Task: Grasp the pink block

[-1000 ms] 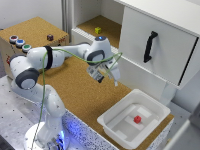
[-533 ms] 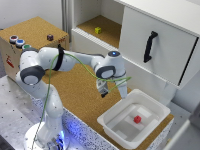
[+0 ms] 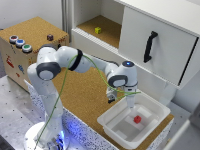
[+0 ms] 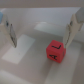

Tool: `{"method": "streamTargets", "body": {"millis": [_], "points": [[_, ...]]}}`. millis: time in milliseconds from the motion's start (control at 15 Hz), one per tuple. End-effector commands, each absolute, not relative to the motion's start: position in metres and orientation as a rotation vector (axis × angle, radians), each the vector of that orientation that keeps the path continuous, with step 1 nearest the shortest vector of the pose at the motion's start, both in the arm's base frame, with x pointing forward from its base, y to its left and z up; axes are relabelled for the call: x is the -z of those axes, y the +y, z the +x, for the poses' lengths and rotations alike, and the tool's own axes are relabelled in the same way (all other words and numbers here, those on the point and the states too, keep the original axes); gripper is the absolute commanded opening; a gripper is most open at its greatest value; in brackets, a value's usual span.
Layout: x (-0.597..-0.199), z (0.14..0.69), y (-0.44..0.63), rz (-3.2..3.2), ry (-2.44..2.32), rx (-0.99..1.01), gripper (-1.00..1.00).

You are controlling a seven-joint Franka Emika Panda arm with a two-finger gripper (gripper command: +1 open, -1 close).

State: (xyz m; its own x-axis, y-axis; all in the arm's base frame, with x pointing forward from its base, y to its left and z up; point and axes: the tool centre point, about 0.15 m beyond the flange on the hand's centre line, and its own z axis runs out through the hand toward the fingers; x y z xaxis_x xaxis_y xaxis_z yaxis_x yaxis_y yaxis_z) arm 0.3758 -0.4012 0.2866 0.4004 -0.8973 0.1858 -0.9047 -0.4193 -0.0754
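Two views are giving us different parts of this moment. From the exterior view we are seeing the whole scene: the white arm (image 3: 75, 60) is reaching across the cork-covered table (image 3: 85, 95) toward the white tray (image 3: 112, 125), which is sitting at the table edge on the exterior view's right. The gripper (image 3: 120, 98) is hanging over the inside of the tray, and the pink block (image 3: 137, 119) is lying on the tray floor, near the gripper but apart from it. In this view the fingers are too small and blurred, so we cannot tell from here how wide they are standing.

From the wrist view we are getting what the exterior view is hiding. The two fingers (image 4: 10, 32) are standing well apart, with nothing between them, so the gripper (image 4: 42, 31) is released. The pink block (image 4: 56, 51) is resting on the white tray floor (image 4: 30, 62) below them, closer to one finger than to the other, touching neither. Dark marks are showing on its faces, which the exterior view is not showing.

Only the exterior view is showing us the small yellow cube (image 3: 98, 30) inside the open cabinet shelf (image 3: 107, 27), and the dark purple cube (image 3: 50, 36) on top of the cork box (image 3: 35, 30) on the exterior view's left
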Motion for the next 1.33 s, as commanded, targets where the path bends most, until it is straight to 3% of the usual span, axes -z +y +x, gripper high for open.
{"method": "streamTargets", "body": {"millis": [0,200,667,1267], "points": [[-0.264,0.392,-0.44,2.589,-1.98,-0.133,1.0],[-0.262,0.383,-0.441,2.522,-2.054,-0.058,1.0],[-0.254,0.375,-0.441,2.411,-2.091,-0.117,1.0],[-0.228,0.376,-0.452,2.337,-2.126,-0.045,1.0]]}}
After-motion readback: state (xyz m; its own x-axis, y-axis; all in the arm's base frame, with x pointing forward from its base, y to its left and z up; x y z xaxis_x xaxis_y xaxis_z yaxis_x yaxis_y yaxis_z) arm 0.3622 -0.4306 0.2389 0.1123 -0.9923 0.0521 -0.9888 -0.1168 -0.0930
